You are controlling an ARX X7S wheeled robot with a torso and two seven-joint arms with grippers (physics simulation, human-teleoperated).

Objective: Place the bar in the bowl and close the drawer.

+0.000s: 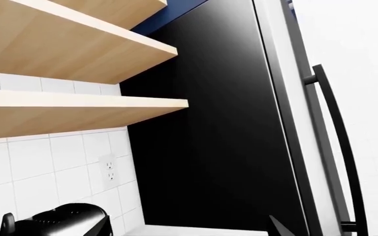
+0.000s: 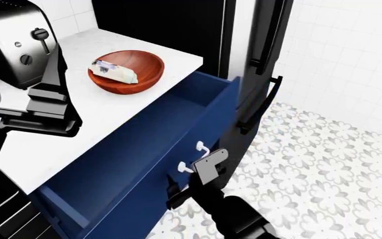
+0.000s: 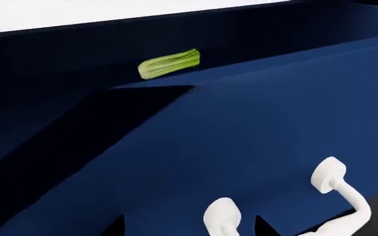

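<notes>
The pale bar (image 2: 113, 72) lies inside the reddish-brown wooden bowl (image 2: 144, 69) on the white counter. The navy drawer (image 2: 144, 144) stands pulled far out below the counter edge. Its white curved handle (image 2: 194, 157) is on the flat front. My right gripper (image 2: 203, 165) is at that handle. In the right wrist view it (image 3: 188, 227) is open, with one handle post (image 3: 222, 219) between its fingertips and the rest of the handle (image 3: 343, 196) off to one side. My left gripper (image 2: 53, 67) is raised over the counter beside the bowl, and the left wrist view shows it (image 1: 189, 230) open and empty.
A green leafy stalk (image 3: 169, 64) lies at the back of the drawer. A silver and black toaster (image 2: 12, 40) stands on the counter left of the bowl. The black fridge (image 2: 177, 25) with its long handle (image 2: 267, 30) rises behind the drawer. Wooden shelves (image 1: 77, 49) hang above.
</notes>
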